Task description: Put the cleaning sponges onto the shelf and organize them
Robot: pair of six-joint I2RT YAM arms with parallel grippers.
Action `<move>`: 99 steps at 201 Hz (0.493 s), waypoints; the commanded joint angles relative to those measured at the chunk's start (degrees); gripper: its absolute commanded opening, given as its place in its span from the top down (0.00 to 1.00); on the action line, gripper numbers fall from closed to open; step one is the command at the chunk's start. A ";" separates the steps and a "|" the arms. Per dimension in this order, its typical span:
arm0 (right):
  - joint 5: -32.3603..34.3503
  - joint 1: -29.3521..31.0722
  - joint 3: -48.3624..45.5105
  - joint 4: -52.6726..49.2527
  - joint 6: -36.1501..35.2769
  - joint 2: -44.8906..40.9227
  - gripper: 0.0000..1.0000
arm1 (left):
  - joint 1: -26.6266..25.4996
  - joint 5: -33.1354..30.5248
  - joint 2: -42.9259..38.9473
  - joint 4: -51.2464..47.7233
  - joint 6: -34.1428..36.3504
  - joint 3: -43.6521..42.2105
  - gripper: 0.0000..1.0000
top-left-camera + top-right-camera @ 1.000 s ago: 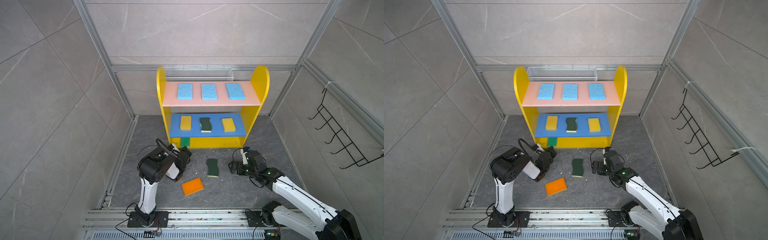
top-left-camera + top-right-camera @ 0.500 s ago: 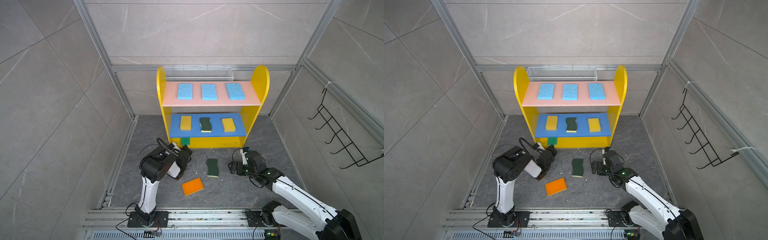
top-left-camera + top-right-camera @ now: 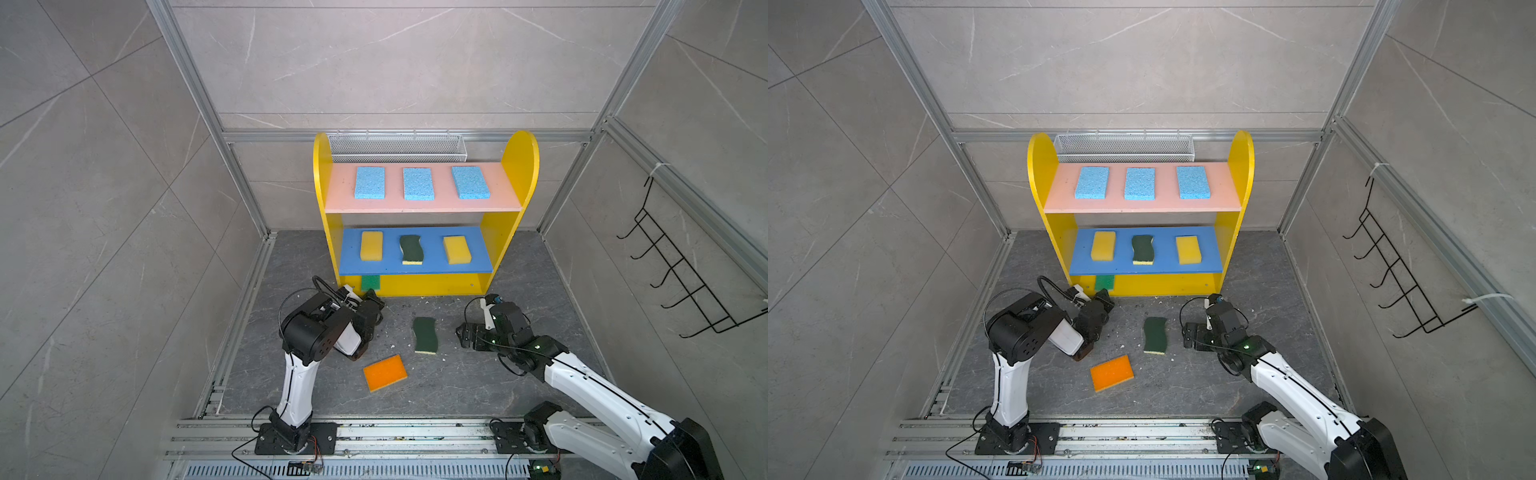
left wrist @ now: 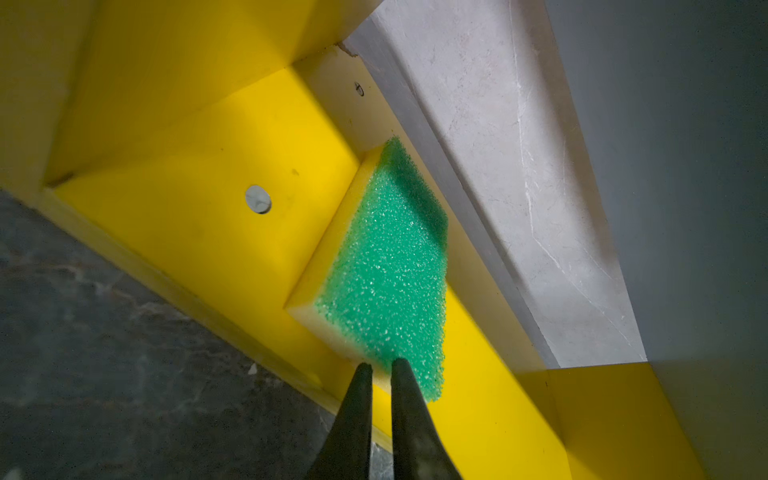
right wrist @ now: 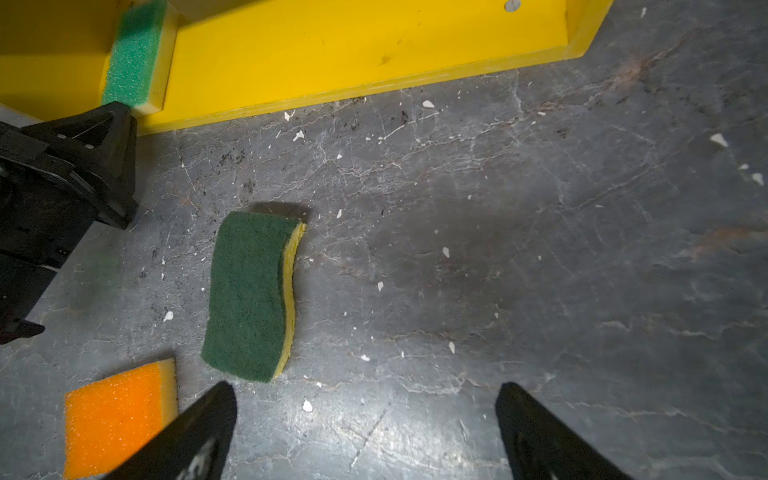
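In both top views nothing moved this last second, bright green sponge (image 3: 370,282) on shelf (image 3: 519,166) base; left wrist: left gripper (image 4: 380,365) pressed together at its edge, probably nudging; right wrist: right gripper (image 5: 365,399) spread near dark-green sponge (image 5: 249,295) on the surface (image 5: 540,249), orange sponge (image 5: 116,411) also pending.

A silver wire-mesh basket (image 3: 399,147) sits against the tiled back wall (image 3: 395,62), a black wire hook rack (image 3: 681,262) on the right-hand wall (image 3: 706,124); pale crumbs (image 5: 428,104) litter the dark marbled worktop (image 3: 528,270).
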 commanded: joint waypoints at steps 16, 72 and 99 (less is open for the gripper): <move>0.79 0.35 -0.90 0.65 0.16 0.46 0.00 | 0.40 -1.77 2.72 -5.36 -0.53 -1.10 0.84; 0.62 0.41 -1.03 0.74 0.22 0.64 0.00 | 0.51 -1.97 3.37 -6.04 -0.90 -0.60 0.85; 0.54 0.35 -1.01 0.83 0.22 0.81 0.00 | 0.49 -1.86 4.50 -5.03 -1.62 -0.52 0.85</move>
